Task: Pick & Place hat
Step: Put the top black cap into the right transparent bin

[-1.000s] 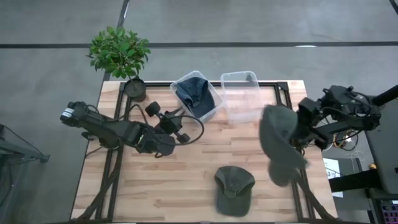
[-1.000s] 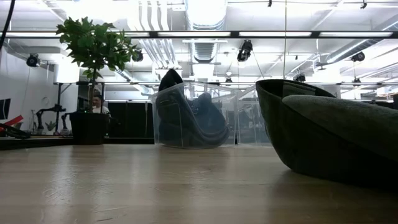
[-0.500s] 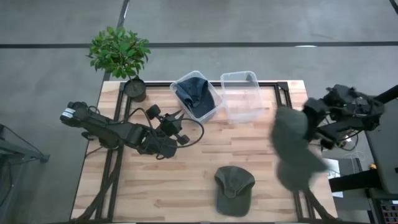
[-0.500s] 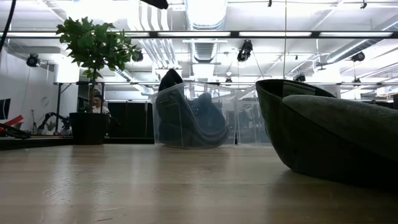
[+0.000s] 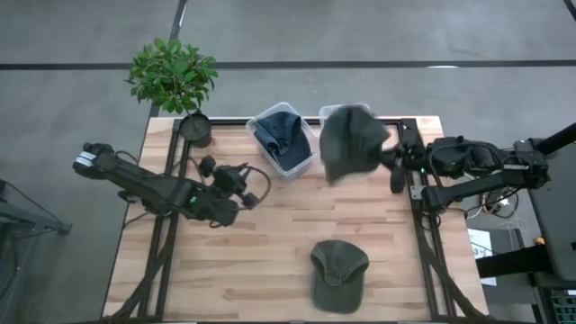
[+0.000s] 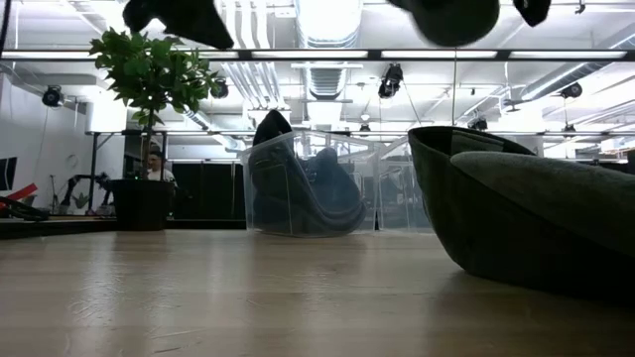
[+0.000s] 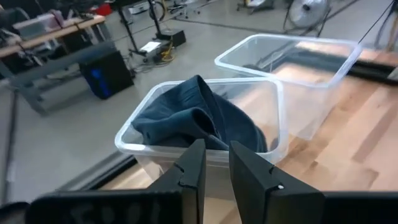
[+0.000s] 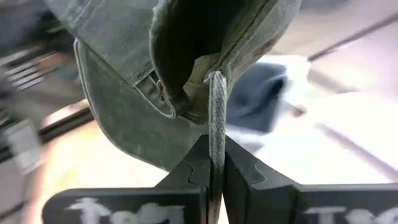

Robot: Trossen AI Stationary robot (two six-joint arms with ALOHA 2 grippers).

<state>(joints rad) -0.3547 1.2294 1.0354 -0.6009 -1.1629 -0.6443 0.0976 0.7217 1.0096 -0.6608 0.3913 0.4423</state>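
- Right gripper [image 8: 216, 163] was clamped on the strap of a green hat [image 5: 349, 142], held aloft over the clear empty bin [image 7: 298, 59].
- Left gripper [image 7: 214, 163] hovered near the bin [image 5: 310, 144] holding a blue hat [image 5: 279, 133], fingers slightly apart, gripping nothing.
- A second green hat [image 5: 338, 274] lay on the table [image 5: 270, 243].

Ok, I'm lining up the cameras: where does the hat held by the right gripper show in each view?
High view: held hat over the empty bin.
Low view: dark shape at the top edge.
Left wrist view: not in it.
Right wrist view: fills the top, above the fingers.
Shared landmark: bin with the blue hat.
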